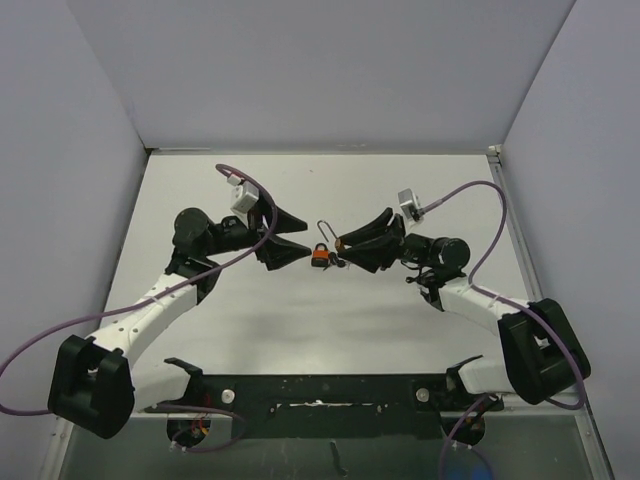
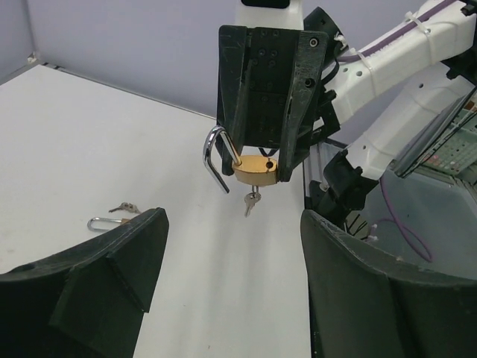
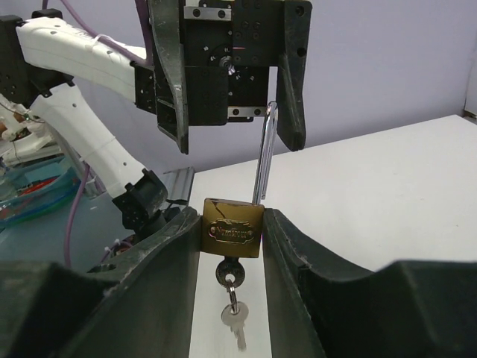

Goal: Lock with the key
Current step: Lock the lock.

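One padlock (image 3: pixel 232 227), hoop open, pinched in the right gripper (image 1: pixel 338 253) above the middle of the table (image 1: pixel 400 330), far from every edge; two keys (image 3: pixel 237 321) hang under it. Left gripper (image 1: pixel 303 240) spread wide, just beside

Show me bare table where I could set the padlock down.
Bare: the table strip along the back wall, and the patch from the base bar up to the padlock. Crowded: the middle, where the open left hand faces the right hand holding it.

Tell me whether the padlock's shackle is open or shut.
Open. In the left wrist view the shackle has one leg in the padlock, and its free end hangs clear outside the body.
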